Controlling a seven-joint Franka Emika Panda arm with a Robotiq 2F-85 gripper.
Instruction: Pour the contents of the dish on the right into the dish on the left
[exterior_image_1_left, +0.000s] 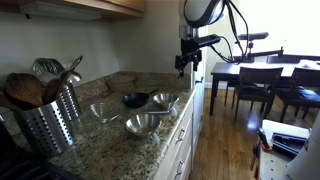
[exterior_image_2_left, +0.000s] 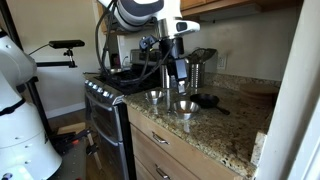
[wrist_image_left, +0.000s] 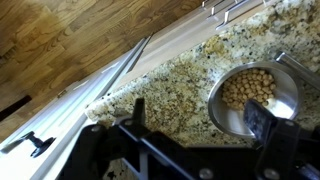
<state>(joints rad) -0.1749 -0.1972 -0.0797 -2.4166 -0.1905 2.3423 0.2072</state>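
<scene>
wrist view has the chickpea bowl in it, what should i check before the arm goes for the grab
1. Gripper open: ok, the jaws stand wide.
2. Gripper empty: ok, nothing sits between its fingers.
3. Chickpea bowl located: ok, it stands upright on the granite counter with the chickpeas inside.
4. Gripper lined up on the bowl's rim: not ok, the bowl lies off to one side of the gripper.
5. Receiving bowl empty: ok, the other metal bowls look empty in the exterior views.
</scene>
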